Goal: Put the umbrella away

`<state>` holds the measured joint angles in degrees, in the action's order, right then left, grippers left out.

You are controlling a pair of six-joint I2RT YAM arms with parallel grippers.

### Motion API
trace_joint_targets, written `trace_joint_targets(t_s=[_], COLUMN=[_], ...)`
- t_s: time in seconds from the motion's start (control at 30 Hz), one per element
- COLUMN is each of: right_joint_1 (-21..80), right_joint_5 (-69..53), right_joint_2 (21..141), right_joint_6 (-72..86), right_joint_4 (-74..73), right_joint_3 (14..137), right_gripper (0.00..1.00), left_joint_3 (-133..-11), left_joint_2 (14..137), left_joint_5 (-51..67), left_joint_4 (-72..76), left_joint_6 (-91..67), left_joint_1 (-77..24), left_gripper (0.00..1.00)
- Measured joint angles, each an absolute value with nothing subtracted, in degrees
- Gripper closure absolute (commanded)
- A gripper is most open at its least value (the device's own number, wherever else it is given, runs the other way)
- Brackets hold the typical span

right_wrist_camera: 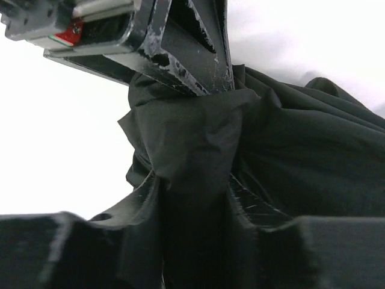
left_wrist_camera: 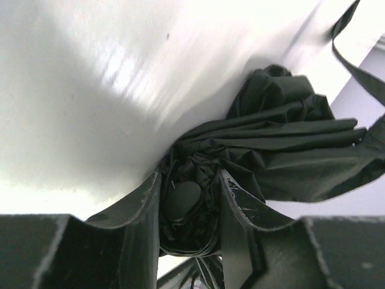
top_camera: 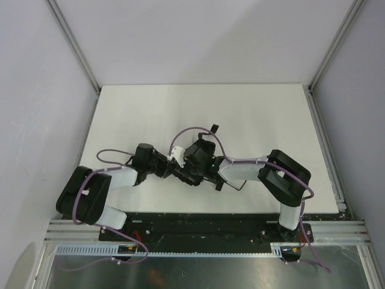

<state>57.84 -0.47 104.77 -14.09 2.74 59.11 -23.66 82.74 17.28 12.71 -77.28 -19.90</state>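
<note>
Presently the umbrella (top_camera: 191, 164) lies near the middle of the counter (top_camera: 150, 108), collapsed but loose, with both arms converged on it from either side.

Left pincer (left_wrist_camera: 189, 180): partly closed, fingers (left_wrist_camera: 147, 205) pressed against the gathered end of the umbrella. A rounded black part sits between them; whether it is the handle or a cap cannot be told. The canopy (left_wrist_camera: 289, 138) fans out beyond the grip in slack, uneven pleats, and the strap (left_wrist_camera: 355, 60) trails free past it.

Right pincer (right_wrist_camera: 191, 183): partly closed on a thick fold of canopy, which fills the gap and touches both fingers. The left pincer's fingers appear just above this fold in the right wrist view, so the two grips are close together on the same bundle.

Step in hand, as judged: gathering and compacting the canopy round the shaft, ahead of securing it. The fabric is not yet wrapped tight and the strap is unfastened, so the task looks well short of finished.

Next move, as judged: one pincer should hold the bundle firm while the other smooths or turns the pleats in one direction. The fabric is slippery and bulky, so a fold may slip out of either grip. No sleeve or storage place is visible in any view.
</note>
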Motion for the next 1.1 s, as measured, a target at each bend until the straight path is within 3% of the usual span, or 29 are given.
trace_joint_targets(t_s=[0.1, 0.17, 0.23, 0.4, 0.47, 0.8, 1.1], right_joint_1=[57.0, 56.6, 56.1, 54.2, 53.1, 45.1, 38.8], right_joint_5=[-1.4, -2.1, -3.0, -6.9, -8.5, -26.9, -46.9], right_joint_2=[106.9, 108.0, 108.8, 111.2, 112.6, 118.5, 125.0], right_joint_6=[-12.4, -10.7, -8.7, -4.1, -1.9, 12.1, 22.9], right_joint_4=[3.4, 3.9, 4.4, 6.8, 8.7, 20.0, 30.6], right_joint_3=[61.3, 62.2, 62.8, 64.0, 64.5, 65.3, 65.5], right_gripper=[0.85, 0.92, 0.98, 1.0, 1.0, 1.0, 1.0], left_joint_3=[-25.1, -25.8, -26.5, -28.7, -29.6, -24.8, -21.9], left_joint_2=[82.8, 82.9, 83.0, 83.4, 82.9, 68.1, 76.8], left_joint_5=[14.9, 13.8, 13.0, 12.4, 13.9, 17.0, 20.9], left_joint_4=[11.3, 10.5, 9.6, 7.2, 6.6, 6.4, 14.2], left_joint_6=[-75.8, -75.0, -74.2, -71.0, -68.7, -63.9, -66.6], left_joint_1=[-19.2, -18.8, -18.5, -16.8, -15.6, -11.4, -12.2], left_gripper=[1.0, 0.93, 0.76, 0.17, 0.05, 0.01, 0.01])
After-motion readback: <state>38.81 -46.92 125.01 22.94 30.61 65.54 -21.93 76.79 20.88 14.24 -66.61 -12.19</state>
